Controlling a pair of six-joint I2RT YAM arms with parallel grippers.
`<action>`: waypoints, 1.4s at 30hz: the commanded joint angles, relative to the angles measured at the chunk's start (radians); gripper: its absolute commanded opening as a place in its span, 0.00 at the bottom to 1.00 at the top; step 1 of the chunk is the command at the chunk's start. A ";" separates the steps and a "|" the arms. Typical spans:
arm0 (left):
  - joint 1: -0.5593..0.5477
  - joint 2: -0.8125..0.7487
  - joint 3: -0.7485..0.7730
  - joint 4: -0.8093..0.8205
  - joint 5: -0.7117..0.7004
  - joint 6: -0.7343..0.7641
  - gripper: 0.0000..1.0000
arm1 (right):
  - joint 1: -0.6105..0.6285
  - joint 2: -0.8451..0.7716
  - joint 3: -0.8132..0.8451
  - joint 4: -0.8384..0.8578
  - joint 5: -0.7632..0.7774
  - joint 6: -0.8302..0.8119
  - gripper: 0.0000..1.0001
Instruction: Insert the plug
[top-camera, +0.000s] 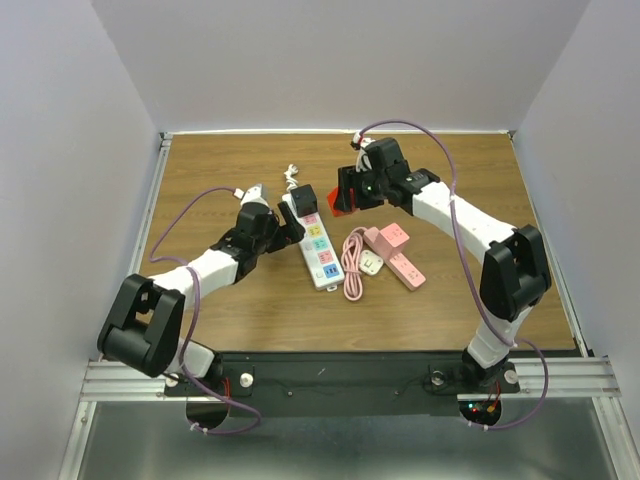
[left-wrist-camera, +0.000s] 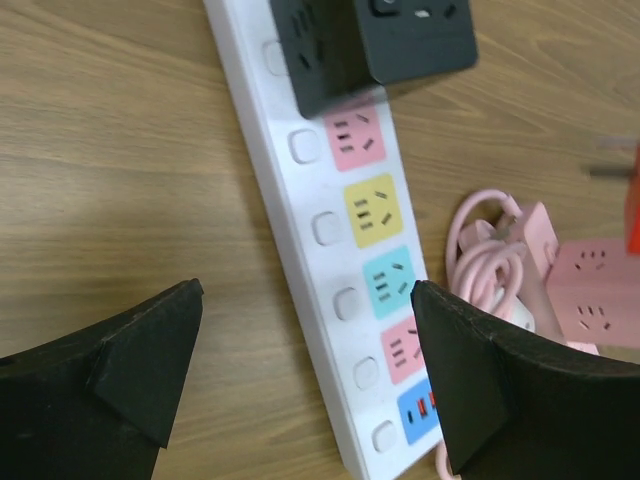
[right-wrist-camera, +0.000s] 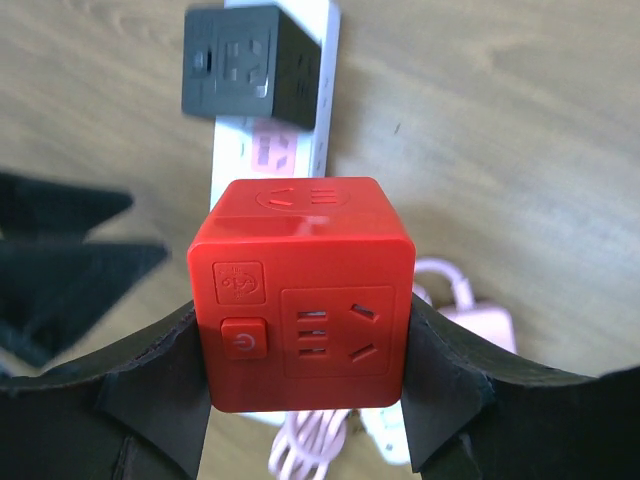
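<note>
Right wrist view showed the right gripper (right-wrist-camera: 305, 420) pinching the red cube plug (right-wrist-camera: 300, 290) above the table (right-wrist-camera: 500, 120), the white power strip (right-wrist-camera: 328, 90) lying lengthwise just ahead; the left gripper (left-wrist-camera: 305, 380) hung spread over that strip

Wooden table (top-camera: 220, 170): brown grain top, closed in on three sides by plain pale walls (top-camera: 330, 60). Pink power strip (top-camera: 410, 268): lies flat on the table right of centre, slanting from far-left to near-right, sockets facing up, with a raised pink block at its far end. Pink cable (top-camera: 352, 262): gathered in a long narrow bundle, lying just left of the pink strip and meeting it at the far end. White plug (top-camera: 371, 265): small, resting between the cable bundle and the strip. Aluminium rail (top-camera: 100, 382): runs across the near edge. Black plate (top-camera: 330, 375): set along the rail's middle.
</note>
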 joint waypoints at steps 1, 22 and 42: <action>0.027 0.031 0.009 0.040 0.015 0.035 0.96 | 0.020 -0.035 -0.002 -0.107 -0.069 0.035 0.00; 0.051 0.220 0.088 0.127 0.101 0.055 0.83 | 0.146 0.071 0.005 -0.141 -0.034 0.082 0.00; 0.055 0.261 0.093 0.133 0.146 0.055 0.67 | 0.147 0.156 0.064 -0.139 0.038 0.059 0.01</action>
